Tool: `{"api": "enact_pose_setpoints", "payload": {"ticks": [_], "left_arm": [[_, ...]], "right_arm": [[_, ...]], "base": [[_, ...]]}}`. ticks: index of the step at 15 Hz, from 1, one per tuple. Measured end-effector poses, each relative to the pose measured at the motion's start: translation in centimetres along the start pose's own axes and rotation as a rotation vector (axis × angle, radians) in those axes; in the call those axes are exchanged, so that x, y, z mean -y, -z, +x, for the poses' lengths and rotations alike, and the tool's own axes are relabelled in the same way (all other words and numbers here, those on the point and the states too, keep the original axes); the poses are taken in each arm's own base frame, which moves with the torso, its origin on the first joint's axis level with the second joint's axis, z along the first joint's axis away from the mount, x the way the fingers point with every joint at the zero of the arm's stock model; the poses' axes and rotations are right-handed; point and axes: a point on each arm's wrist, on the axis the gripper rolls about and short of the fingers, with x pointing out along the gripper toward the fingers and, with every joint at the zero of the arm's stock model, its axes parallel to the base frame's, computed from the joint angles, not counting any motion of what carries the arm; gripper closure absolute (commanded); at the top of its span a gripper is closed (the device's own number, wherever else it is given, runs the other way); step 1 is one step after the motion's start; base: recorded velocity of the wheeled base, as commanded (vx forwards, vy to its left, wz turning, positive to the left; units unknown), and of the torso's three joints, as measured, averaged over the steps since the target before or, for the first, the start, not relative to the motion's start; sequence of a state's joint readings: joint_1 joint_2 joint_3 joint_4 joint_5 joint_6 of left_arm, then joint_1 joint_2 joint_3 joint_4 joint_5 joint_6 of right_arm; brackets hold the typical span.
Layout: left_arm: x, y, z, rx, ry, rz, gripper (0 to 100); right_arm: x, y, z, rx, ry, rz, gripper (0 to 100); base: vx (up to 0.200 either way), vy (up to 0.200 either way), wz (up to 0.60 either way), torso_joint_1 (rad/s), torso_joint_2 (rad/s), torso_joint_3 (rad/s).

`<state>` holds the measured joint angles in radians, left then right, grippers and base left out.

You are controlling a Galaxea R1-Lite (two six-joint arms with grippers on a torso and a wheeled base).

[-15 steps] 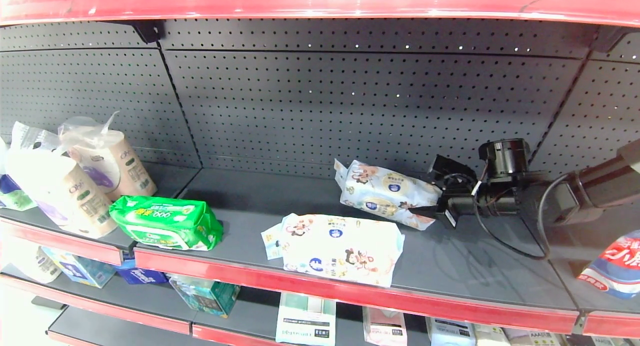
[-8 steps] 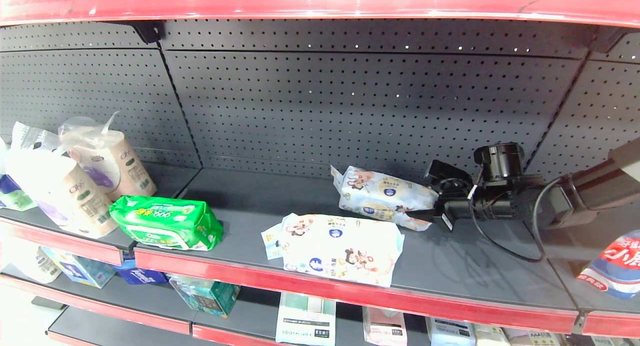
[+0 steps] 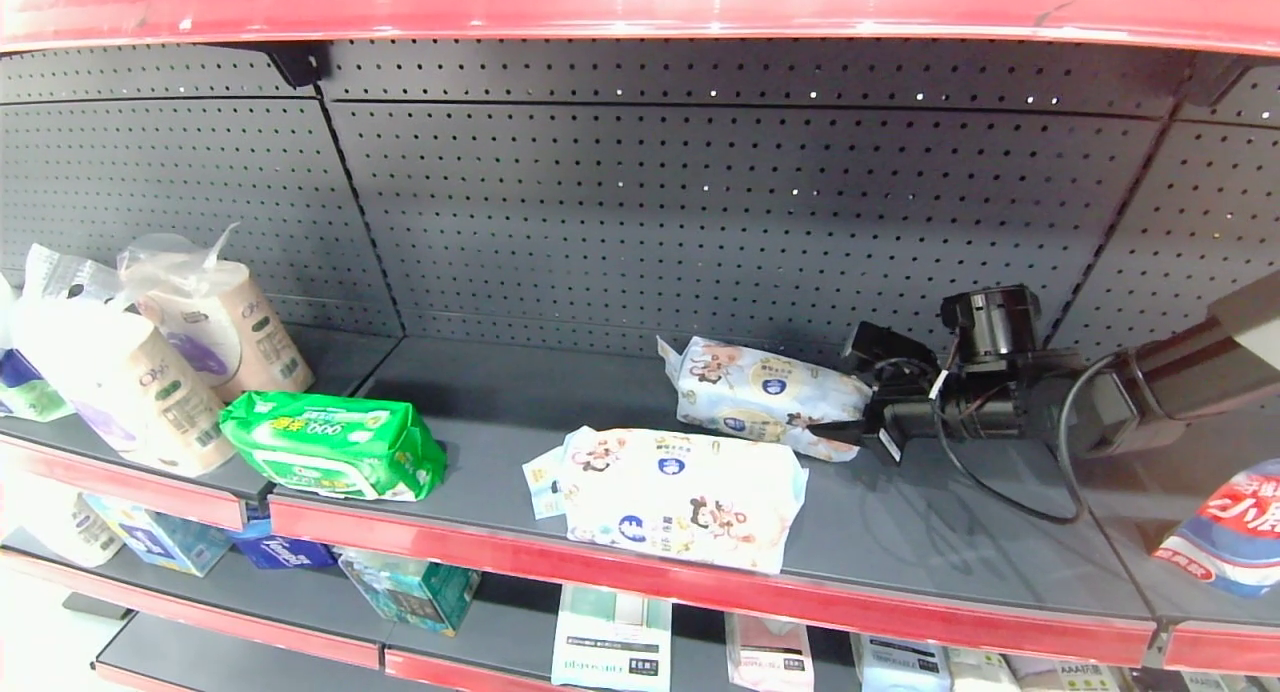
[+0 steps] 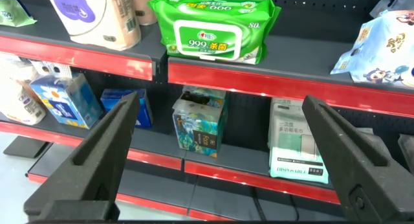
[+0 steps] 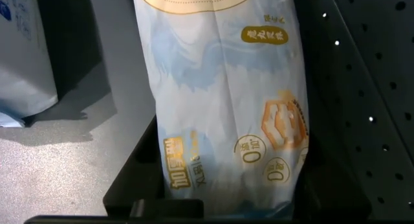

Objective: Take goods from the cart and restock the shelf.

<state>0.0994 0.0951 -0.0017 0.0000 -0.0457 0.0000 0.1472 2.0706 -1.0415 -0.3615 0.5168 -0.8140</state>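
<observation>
A pale blue cartoon-print wipes pack lies tilted at the back of the grey shelf, just in front of the pegboard. My right gripper is shut on its right end. In the right wrist view the pack sits between the dark fingers, close to the perforated back wall. Whether it rests fully on the shelf I cannot tell. A second, matching pack lies flat near the shelf's front edge. My left gripper is open and holds nothing, out in front of the lower shelves.
A green wipes pack and bagged paper rolls stand at the left of the shelf. A blue-and-red bag lies at the far right. Boxes and packs fill the lower shelves. Bare shelf lies between the green pack and the cartoon packs.
My right gripper has carried the wipes pack a little to the left and lower, closer to the shelf's back. Nothing else has moved.
</observation>
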Motion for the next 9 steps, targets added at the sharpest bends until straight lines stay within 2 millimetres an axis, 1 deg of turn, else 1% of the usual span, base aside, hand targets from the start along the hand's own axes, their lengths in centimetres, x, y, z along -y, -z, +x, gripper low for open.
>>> {"api": "enact_pose_setpoints", "payload": {"ticks": [6, 9], "left_arm": [[0.0, 0.0, 0.0, 0.000, 0.000, 0.000, 0], [0.0, 0.0, 0.0, 0.000, 0.000, 0.000, 0]], "right_arm": [[-0.1, -1.1, -1.3, 0.036, 0.002, -0.014, 100], [-1.0, -1.0, -1.7, 0.031, -0.017, -0.009, 100]], "base": [[0.000, 0.000, 0.00, 0.000, 0.00, 0.000], [0.000, 0.000, 0.00, 0.000, 0.00, 0.000]]}}
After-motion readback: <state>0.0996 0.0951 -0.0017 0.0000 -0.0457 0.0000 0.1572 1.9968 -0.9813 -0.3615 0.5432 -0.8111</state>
